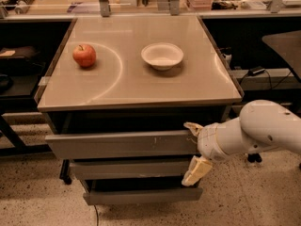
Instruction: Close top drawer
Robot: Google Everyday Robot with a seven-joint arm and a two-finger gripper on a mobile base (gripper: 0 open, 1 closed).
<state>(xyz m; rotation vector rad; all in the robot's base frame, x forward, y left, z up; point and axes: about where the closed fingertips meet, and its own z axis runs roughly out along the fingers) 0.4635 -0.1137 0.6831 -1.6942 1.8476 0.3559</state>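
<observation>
Down at the right end of the top drawer sits your pincer, its two pale fingers spread well apart, one up at the drawer's top edge, the other hanging below by the next front. It holds nothing. The drawer stands partly out from under the desk, its scratched grey front proud of the frame, with a dark gap above it. Whether the upper finger is actually touching the front is hard to say from here; it looks very close.

Expect a stiff metal box on runners: light when empty and nothing fragile about it. The flat front has no handle and is likely slick, so don't grip; push square on the face, nearer the middle if you can, since pressing at this far end may rack it. Up top, the apple and bowl could shake if it slams.
</observation>
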